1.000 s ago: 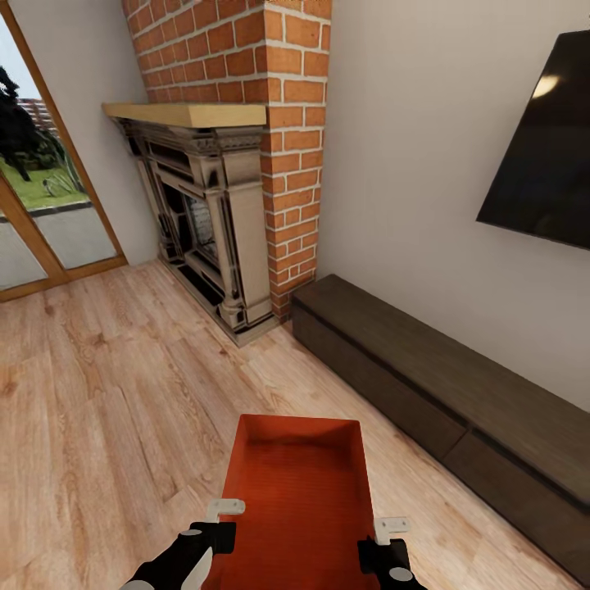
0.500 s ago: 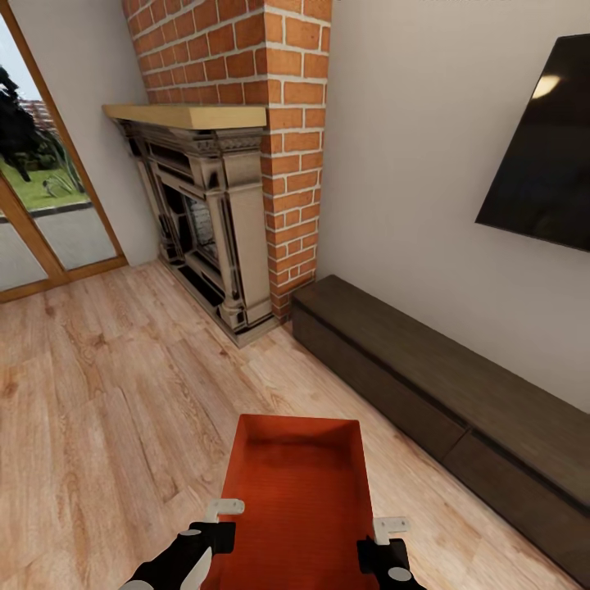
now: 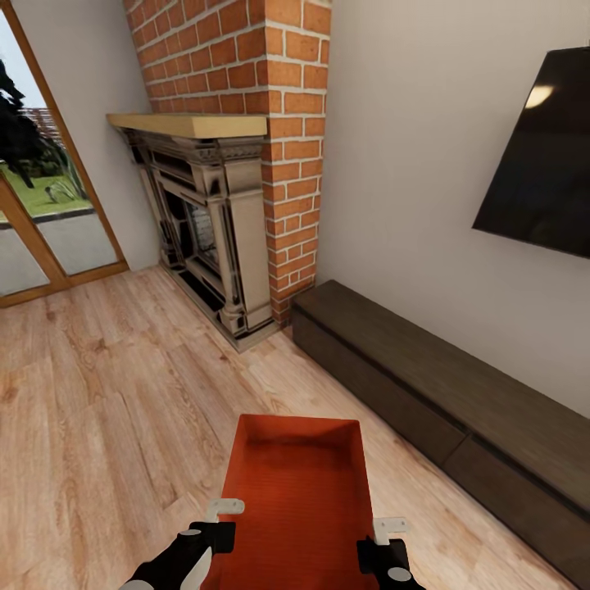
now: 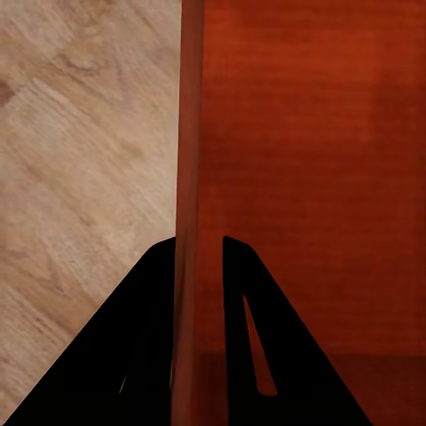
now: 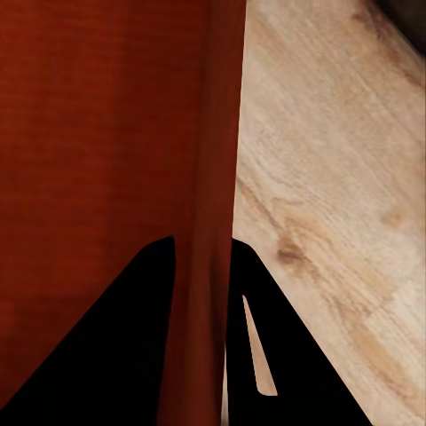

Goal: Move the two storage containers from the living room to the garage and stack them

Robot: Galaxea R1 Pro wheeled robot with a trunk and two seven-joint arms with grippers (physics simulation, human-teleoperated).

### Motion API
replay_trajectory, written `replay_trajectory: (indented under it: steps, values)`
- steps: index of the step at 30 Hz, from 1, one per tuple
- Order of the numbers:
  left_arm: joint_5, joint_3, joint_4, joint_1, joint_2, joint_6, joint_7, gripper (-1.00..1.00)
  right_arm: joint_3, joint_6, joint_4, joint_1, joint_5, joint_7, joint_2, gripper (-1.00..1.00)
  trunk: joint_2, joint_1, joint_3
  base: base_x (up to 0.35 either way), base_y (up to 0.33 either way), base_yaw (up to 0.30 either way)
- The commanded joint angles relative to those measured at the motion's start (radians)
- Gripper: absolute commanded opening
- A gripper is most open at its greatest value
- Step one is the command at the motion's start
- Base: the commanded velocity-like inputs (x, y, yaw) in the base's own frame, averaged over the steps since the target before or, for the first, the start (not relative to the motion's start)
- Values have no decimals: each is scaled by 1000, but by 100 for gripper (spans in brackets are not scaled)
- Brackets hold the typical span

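The bin (image 3: 299, 492) hangs between the two claws, the left claw (image 3: 215, 524) pinching its left wall and the right claw (image 3: 383, 537) pinching its right wall (each wrist view shows a thin red wall squeezed between black fingers), its long axis running straight ahead from them. Beyond it lie plank floor (image 3: 106, 393), the cabinet (image 3: 426, 377) ahead-right and the fireplace (image 3: 205, 221) farther off. Against the earlier frames the room sits slightly lower, so the camera has tilted or moved; the grip looks unchanged.
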Motion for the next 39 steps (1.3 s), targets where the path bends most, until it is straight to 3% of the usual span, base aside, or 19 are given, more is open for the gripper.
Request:
replay_trajectory:
  steps: [1,24,39]
  values:
    - [-2,5,1,0,1,7,13,-100,-14,-8,-2,-1,9,-4,0,-100,0,0,1,0,0,0]
    - [-2,5,1,0,1,7,13,-100,-14,-10,-4,-1,11,-4,0,-100,0,0,37,0,0,0]
    - [-2,5,1,0,1,7,13,-100,-14,-7,-7,-1,11,-5,-1,-100,0,0,40,0,0,0]
